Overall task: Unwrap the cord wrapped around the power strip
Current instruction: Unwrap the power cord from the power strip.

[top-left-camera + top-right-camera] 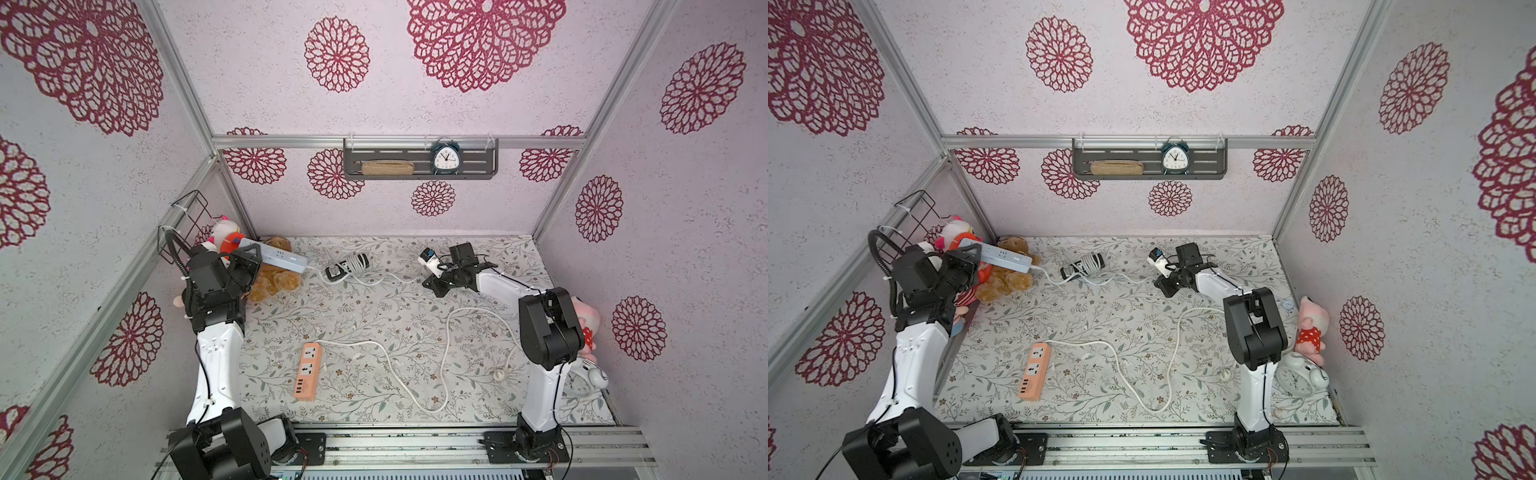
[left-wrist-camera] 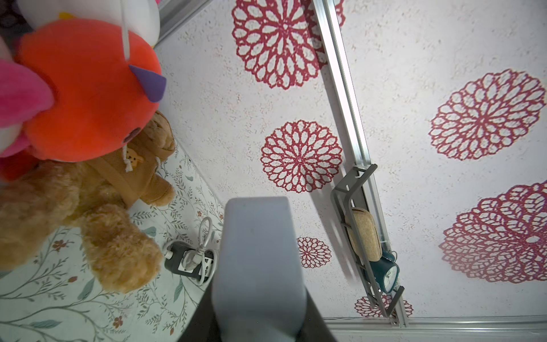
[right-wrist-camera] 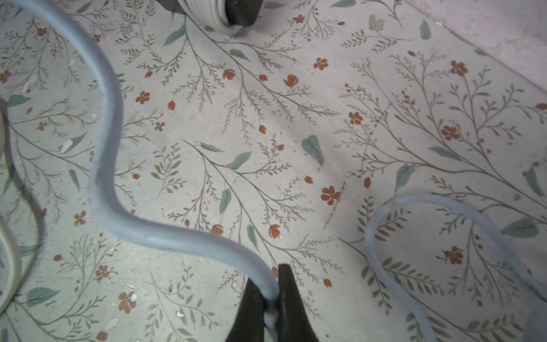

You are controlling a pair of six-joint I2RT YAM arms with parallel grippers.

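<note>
Power strip [image 1: 276, 257] clenched by one end between the fingers of my left gripper [image 2: 259, 308] and held off the table, its cord [image 1: 374, 281] trailing from the free end across to my right gripper [image 3: 270, 291], whose fingers are pinched tight on it. No turns show around the held body, so I judge this unwinding essentially done. A black strip [image 1: 348, 266], lying between my two grippers, is still coiled.

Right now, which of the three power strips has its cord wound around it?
The black power strip at the back: white cord loops around it. The orange strip and the held pale strip have loose, trailing cords.
</note>
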